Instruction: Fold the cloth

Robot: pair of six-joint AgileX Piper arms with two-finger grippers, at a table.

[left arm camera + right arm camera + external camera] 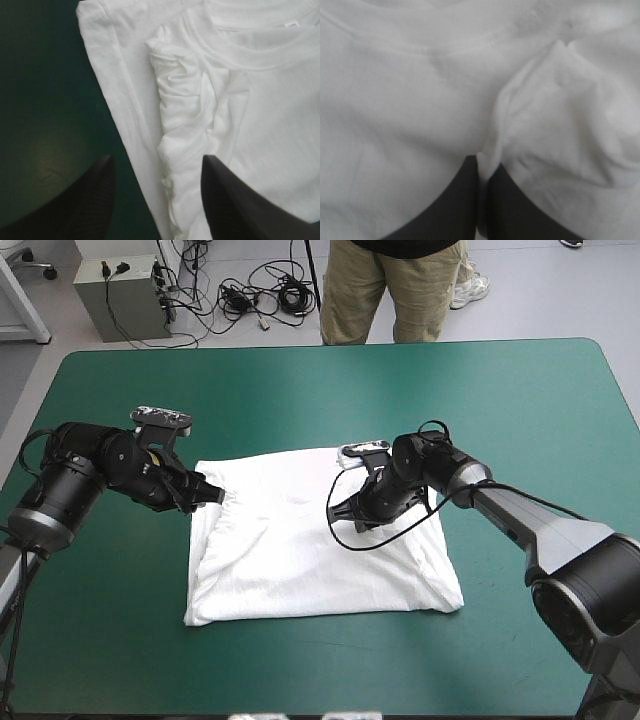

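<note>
The white T-shirt (pixel 310 540) lies spread mostly flat in the middle of the teal-green table, sides tucked in, forming a rough rectangle. My left gripper (pixel 208 492) hovers at its left upper edge, open, its black fingers (pixel 230 200) straddling the shirt's border, where a ruffled sleeve fold (pixel 182 125) runs beside the collar (pixel 250 50). My right gripper (pixel 345 510) is down on the shirt's upper middle, shut on the T-shirt; in the right wrist view a pinched ridge of T-shirt (pixel 545 125) rises between the nearly closed fingers (pixel 455 205).
Bare teal-green cover (pixel 520 410) surrounds the shirt on all sides. A thin black cable loops over the shirt beside my right gripper.
</note>
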